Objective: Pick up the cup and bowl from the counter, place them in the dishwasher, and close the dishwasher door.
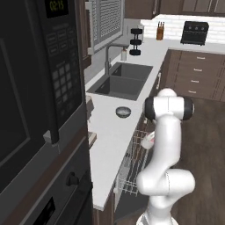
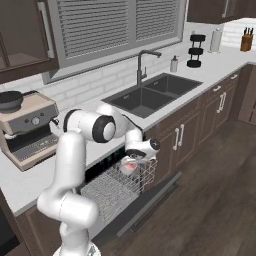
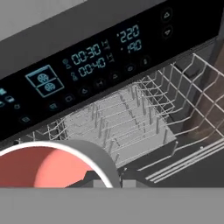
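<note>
My gripper [image 2: 134, 161] is shut on the cup [image 2: 131, 168], pale with a red inside, and holds it just above the white wire rack [image 2: 111, 190] pulled out of the dishwasher. From the left base view the cup [image 1: 147, 140] hangs beside the counter [image 1: 109, 136] edge, over the rack [image 1: 130, 171]. The hand view has the cup [image 3: 43, 168] at lower left, my gripper [image 3: 109, 179] on its rim, and the rack [image 3: 118, 122] under the dishwasher's lit control panel [image 3: 87, 59]. The dishwasher door [image 2: 150, 202] lies open and flat. The grey bowl [image 1: 123, 112] sits on the counter near the sink [image 1: 121, 81].
A tall black oven and microwave stack [image 1: 39, 96] stands close at the left. A coffee machine [image 2: 27, 125] sits on the counter left of the arm. Faucet [image 2: 142, 62], soap bottle [image 2: 174, 64] and knife block [image 1: 160, 30] stand further back. Open wood floor [image 2: 210, 190] lies to the right.
</note>
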